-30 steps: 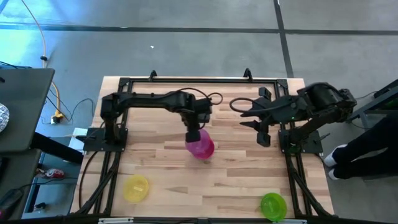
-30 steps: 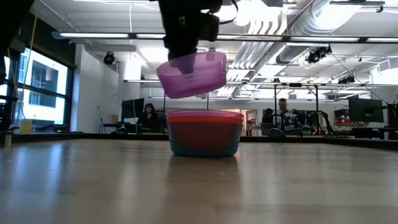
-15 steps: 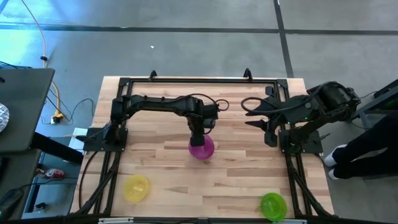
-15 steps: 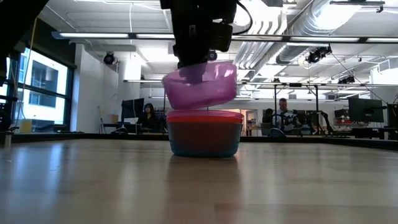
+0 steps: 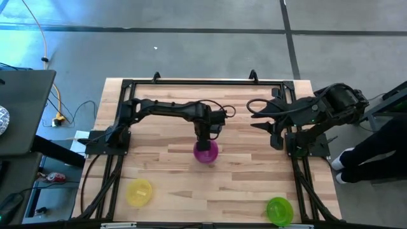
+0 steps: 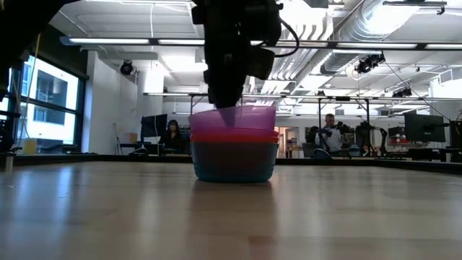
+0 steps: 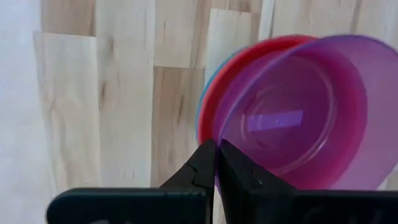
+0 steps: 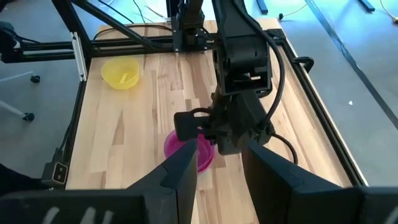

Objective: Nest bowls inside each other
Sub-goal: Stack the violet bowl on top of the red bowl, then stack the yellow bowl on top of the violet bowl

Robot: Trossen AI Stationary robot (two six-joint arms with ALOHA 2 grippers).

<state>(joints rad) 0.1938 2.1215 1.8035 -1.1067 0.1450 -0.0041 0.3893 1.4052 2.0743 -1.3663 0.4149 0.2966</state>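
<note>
My left gripper [image 5: 203, 141] stands over the table's middle, shut on the purple bowl [image 5: 205, 152]. The purple bowl [image 6: 232, 118] sits in a pink bowl, which sits in a red bowl [image 6: 232, 135], which sits in a teal bowl [image 6: 232, 160] standing on the table. The yellow bowl [image 5: 139, 193] stands near the table's near left corner and the green bowl [image 5: 279, 210] near its near right corner. No pink bowl shows apart from the stack. My right gripper [image 8: 219, 165] hangs open above the table's right side, away from the bowls. My left gripper pinches the purple bowl's rim [image 7: 219, 134] on the bowl's far side, one finger [image 7: 239, 177] inside the bowl and one finger [image 7: 200, 169] outside. The fingers come from above, pointing down. The bowl stands about level, its lower part down inside the pink bowl.
A black frame [image 5: 191, 83] runs along the table's far edge and both sides. Bare wood lies between the stack and the yellow and green bowls. People sit at desks in the room beyond the table's far edge [image 6: 173, 133].
My left gripper has come down and slightly toward the table's right, still shut on the purple bowl. The bowl hung tilted above the stack; now it sits level inside the pink bowl. My right gripper has drawn back a little toward the table's right edge.
</note>
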